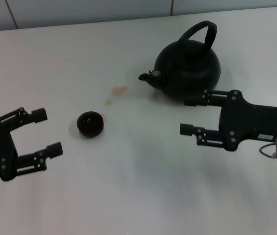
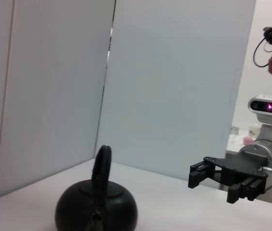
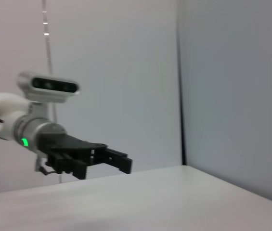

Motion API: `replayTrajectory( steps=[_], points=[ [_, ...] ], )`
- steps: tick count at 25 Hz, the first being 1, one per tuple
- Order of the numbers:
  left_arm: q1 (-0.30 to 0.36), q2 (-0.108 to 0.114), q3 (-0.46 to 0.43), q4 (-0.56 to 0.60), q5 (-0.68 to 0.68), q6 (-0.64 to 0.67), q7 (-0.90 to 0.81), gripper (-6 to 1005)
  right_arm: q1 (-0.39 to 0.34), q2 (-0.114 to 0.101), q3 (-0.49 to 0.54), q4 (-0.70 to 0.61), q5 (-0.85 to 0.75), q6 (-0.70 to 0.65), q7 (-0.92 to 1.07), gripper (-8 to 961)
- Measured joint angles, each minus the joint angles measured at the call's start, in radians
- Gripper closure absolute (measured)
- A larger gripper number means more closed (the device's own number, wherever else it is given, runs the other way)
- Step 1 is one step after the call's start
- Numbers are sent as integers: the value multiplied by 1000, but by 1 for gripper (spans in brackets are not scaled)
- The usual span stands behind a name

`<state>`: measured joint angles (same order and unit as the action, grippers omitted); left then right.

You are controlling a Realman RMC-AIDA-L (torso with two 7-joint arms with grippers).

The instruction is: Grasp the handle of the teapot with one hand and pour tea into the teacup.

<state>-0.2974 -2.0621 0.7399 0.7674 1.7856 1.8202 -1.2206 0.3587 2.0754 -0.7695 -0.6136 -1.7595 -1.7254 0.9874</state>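
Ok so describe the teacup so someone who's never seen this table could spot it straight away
On the white table, start at the big black teapot toward the back and follow its spout forward and toward the robot's left, past some pale orange-brown spots. The teacup sits there, just ahead of the left gripper: a tiny round dark handleless bowl, far smaller than the teapot.

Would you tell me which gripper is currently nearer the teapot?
Right. The right gripper hangs open just in front of the teapot, its upper finger at the pot's base; the left gripper, also open, sits far off beyond the teacup.
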Motion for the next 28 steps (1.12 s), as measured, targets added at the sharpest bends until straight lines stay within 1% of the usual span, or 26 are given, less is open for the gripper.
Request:
replayTrajectory(
  steps=[1,2,7,8,21,28],
  points=[
    [0,0,0,0,0,0,0,139,-6,0,4,-7,-17,-11,2,322],
    [16,0,3,-22,5,17,33,139,-10,0,9,-9,-37,-11,0,322],
    [19,2,3,-44,6,19,67,140,-15,0,12,-11,-58,-4,-2,323],
    [20,3,4,-66,7,22,96,140,-17,0,12,-11,-62,-3,-2,323],
    [22,0,4,-75,8,17,98,140,-19,2,3,-11,-67,-1,-5,322],
    [30,1,4,-90,10,17,132,140,-26,5,8,-7,-67,-1,-6,322]
  ],
)
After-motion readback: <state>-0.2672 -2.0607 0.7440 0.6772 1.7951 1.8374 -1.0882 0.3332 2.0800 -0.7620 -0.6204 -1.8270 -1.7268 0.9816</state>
